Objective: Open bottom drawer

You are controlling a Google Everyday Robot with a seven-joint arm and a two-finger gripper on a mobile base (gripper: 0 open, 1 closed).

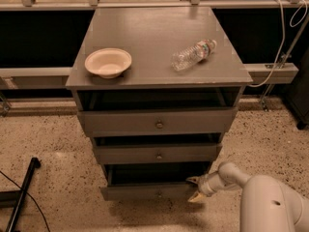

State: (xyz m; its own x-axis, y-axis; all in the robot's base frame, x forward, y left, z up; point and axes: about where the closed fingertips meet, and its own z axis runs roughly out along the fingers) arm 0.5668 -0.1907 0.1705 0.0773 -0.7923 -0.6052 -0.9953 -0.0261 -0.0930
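A single camera takes in the scene. It sits high, in front of the drawer unit (157, 124), facing it and pitched steeply down, so the grey surface (154, 33) fills the upper half with three drawer fronts stacked beneath. It is close enough that the unit spans most of the width. The robot's arm (270, 207) enters from 4 o'clock. The tool (192, 190) sits near 5 o'clock, at the right end of the bottom drawer (145, 192).
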